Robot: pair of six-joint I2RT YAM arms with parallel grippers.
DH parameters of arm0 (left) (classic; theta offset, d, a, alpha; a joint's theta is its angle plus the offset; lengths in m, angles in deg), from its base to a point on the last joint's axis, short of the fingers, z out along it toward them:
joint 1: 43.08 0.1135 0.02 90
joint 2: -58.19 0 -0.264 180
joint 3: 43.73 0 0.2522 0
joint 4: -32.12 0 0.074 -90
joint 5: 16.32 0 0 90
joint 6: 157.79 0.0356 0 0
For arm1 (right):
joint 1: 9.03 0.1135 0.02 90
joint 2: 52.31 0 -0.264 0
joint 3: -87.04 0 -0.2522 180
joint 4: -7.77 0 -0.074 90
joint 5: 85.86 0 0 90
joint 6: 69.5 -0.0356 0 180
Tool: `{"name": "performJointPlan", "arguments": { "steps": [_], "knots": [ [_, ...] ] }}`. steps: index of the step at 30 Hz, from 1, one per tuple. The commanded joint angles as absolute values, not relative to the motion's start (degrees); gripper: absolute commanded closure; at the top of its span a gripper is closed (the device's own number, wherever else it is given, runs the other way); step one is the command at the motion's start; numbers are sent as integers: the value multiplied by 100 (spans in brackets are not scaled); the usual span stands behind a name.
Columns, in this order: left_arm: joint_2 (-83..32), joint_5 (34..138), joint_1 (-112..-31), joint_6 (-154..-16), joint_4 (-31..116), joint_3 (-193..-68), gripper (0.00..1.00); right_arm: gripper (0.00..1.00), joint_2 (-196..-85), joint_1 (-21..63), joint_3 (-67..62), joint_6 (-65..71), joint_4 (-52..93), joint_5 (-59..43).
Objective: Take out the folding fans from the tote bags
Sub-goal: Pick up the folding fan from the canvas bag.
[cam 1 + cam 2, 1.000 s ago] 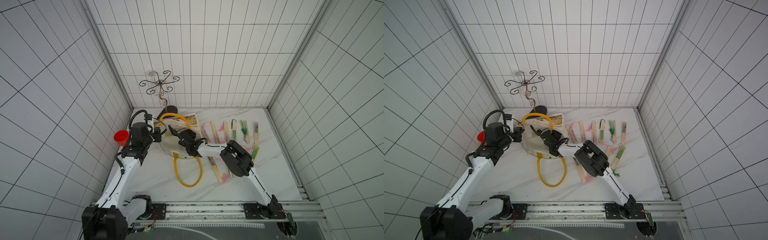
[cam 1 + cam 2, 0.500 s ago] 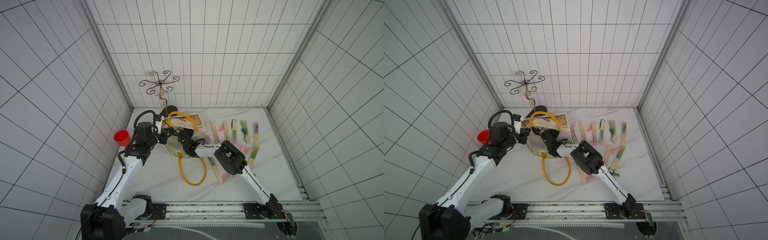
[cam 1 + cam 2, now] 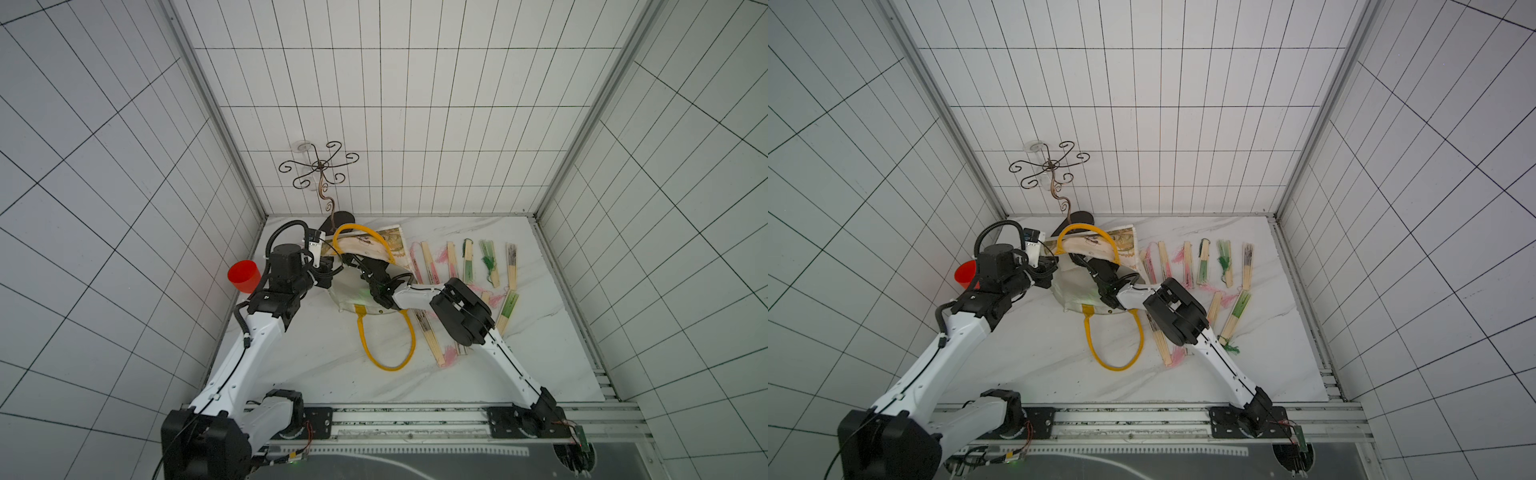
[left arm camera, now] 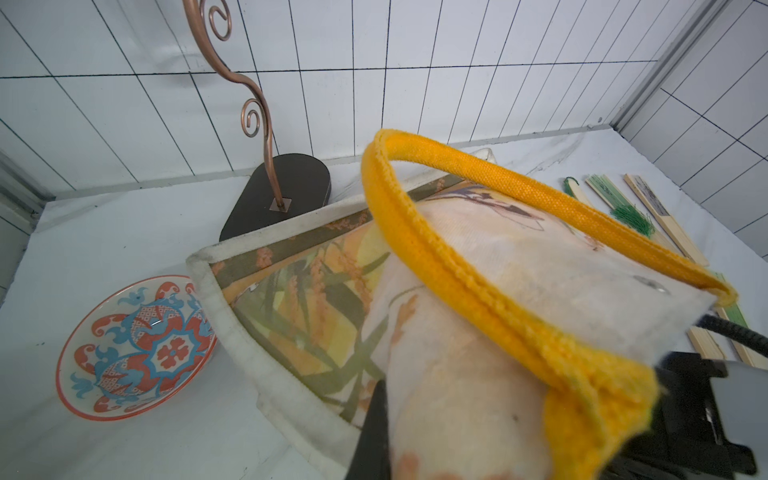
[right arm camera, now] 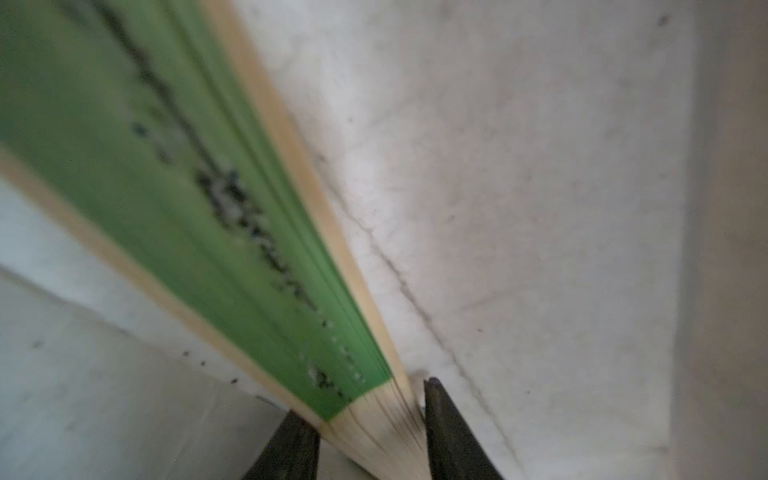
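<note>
On the table [image 3: 316, 365], inside the tote bag [image 3: 351, 293], right fingers [image 5: 449, 436] pinch a green fan [image 5: 166, 187] between them. Left fingers [image 4: 374, 424], shut, hold the bag's rim. Next, I'd judge: a straight pull out.

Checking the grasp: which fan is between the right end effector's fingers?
The green-paper fan inside the tote bag, flanked by the right end effector; the other visible fans lie out on the table.

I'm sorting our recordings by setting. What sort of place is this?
Probably a robot lab test cell, not a real room: two white arms bolted to a metal rail, and grid-patterned white walls boxing in a marble-look tabletop.
</note>
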State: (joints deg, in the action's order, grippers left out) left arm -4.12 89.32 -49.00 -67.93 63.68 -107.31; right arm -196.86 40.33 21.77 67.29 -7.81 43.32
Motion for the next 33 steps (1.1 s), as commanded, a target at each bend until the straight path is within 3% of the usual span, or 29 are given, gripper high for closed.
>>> {"name": "performJointPlan", "arguments": {
  "steps": [1, 11, 20, 33],
  "knots": [
    [-254, 8815, -4823, -6984, 6183, -10931, 100, 63, -19345, 4016, 2135, 6755, -943, 4367],
    [-228, 8452, -4695, -7248, 6179, -10920, 100, 87, -18588, 4350, 1092, 6859, -1477, 4481],
    [-263, 8139, -4626, -7468, 6188, -10935, 100, 100, -17641, 4759, -21, 6193, -1252, 4488],
    [-246, 7464, -4493, -7867, 6273, -11014, 100, 100, -15776, 5317, -1284, 4750, -233, 4011]
  ]
}}
